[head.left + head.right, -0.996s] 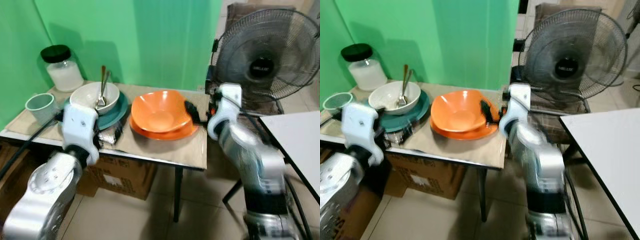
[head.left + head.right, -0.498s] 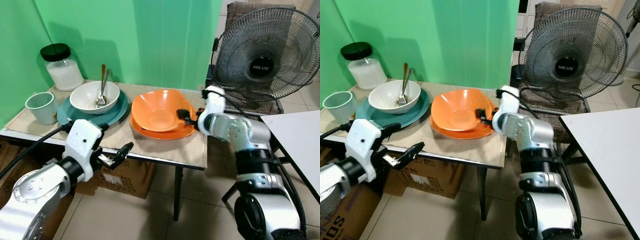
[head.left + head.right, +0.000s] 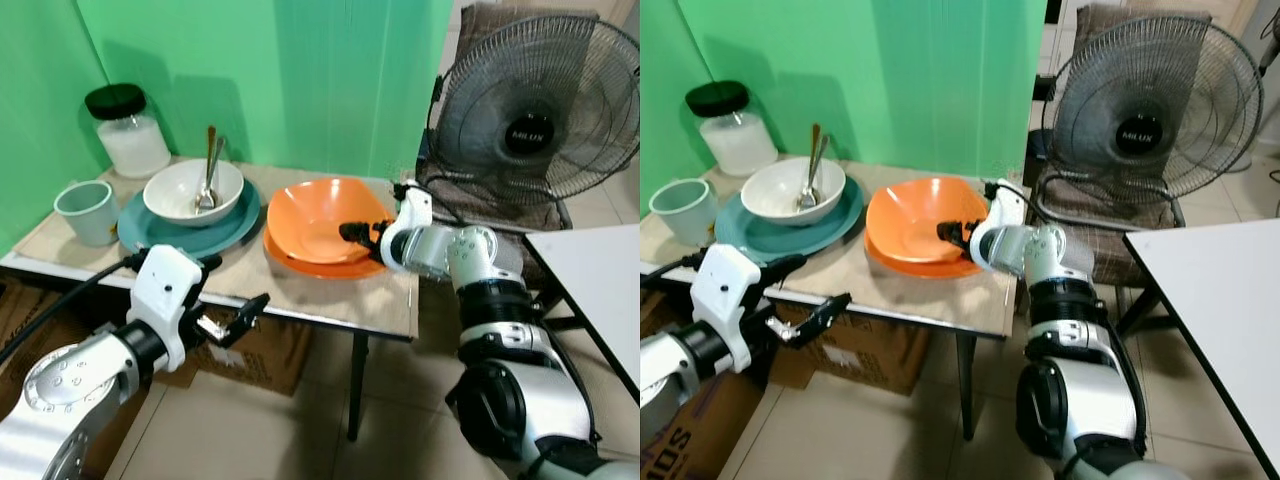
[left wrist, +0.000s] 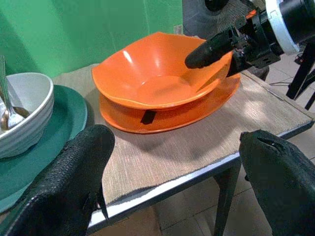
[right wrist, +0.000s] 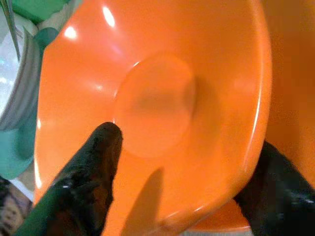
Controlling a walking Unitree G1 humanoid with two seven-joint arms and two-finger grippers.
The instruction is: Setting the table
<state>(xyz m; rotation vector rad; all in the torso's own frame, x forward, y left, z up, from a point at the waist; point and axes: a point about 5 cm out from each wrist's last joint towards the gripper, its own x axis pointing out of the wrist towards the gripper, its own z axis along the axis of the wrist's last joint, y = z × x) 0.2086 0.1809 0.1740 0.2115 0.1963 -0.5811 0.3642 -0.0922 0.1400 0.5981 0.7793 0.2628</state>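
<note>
Right gripper reaches over the near-right rim of the glossy orange bowl, with one black finger inside the bowl and the other outside under the rim, so the fingers straddle the rim; from the left eye view I cannot tell if they press on it. This bowl sits on a flat orange plate on the beige woven mat of the small table. To its left stands a white bowl with metal spoons on a teal plate, then a pale green cup and a glass jar with a black lid. The left gripper hangs in front of the table edge, above the top, with its fingers spread apart and nothing between them. In the left wrist view its two black fingertips frame the orange bowl from a distance. In the right wrist view one black finger lies inside the orange bowl and the other is outside its rim. A black standing fan is behind the right arm.
</note>
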